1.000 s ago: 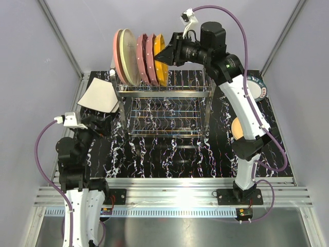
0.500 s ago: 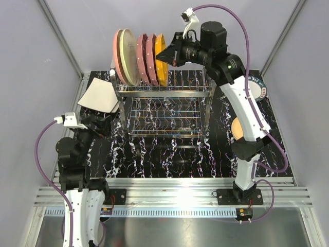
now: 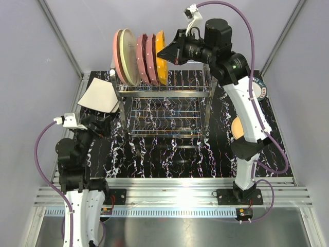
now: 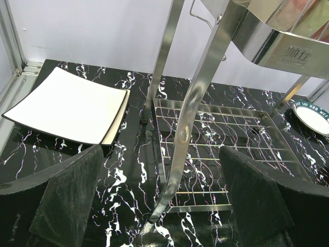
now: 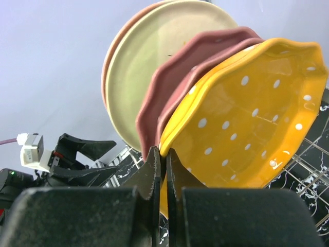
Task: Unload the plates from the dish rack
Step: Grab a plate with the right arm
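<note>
Several plates stand on edge in the top of the silver dish rack: pink, cream, two maroon and an orange white-dotted one. My right gripper is at the orange plate's right side. In the right wrist view it is shut on the lower rim of the orange plate, with the maroon plates just behind. My left gripper is open well above the table by the rack's left front leg, holding nothing.
A squarish white plate lies flat on the table left of the rack. A tan plate and a teal-rimmed white plate lie to the right, partly hidden by my right arm. The rack's lower tier holds nothing.
My right jaws have closed on the orange plate's rim, and the right wrist has risen slightly with it. The left arm has not moved.
</note>
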`<action>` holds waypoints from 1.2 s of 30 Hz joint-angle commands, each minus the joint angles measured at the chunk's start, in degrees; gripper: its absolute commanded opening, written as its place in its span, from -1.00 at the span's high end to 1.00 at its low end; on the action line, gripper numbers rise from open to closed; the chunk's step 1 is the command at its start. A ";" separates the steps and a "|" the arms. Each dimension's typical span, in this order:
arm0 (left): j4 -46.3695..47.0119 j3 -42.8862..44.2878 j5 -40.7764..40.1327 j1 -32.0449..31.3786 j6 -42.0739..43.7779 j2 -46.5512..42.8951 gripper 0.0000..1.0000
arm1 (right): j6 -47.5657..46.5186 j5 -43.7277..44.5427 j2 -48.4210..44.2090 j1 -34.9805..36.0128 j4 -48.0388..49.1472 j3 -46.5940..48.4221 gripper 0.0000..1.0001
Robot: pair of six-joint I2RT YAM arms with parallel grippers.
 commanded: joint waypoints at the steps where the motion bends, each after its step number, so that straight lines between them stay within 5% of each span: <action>1: 1.12 0.34 -0.53 -0.15 1.16 -0.74 -0.98 | -2.56 -3.35 -2.39 -0.30 9.47 5.83 1.00; 36: 1.56 0.17 -0.35 -0.24 0.89 -0.65 -0.98 | -15.91 -3.71 -13.28 -0.92 2.18 7.60 1.00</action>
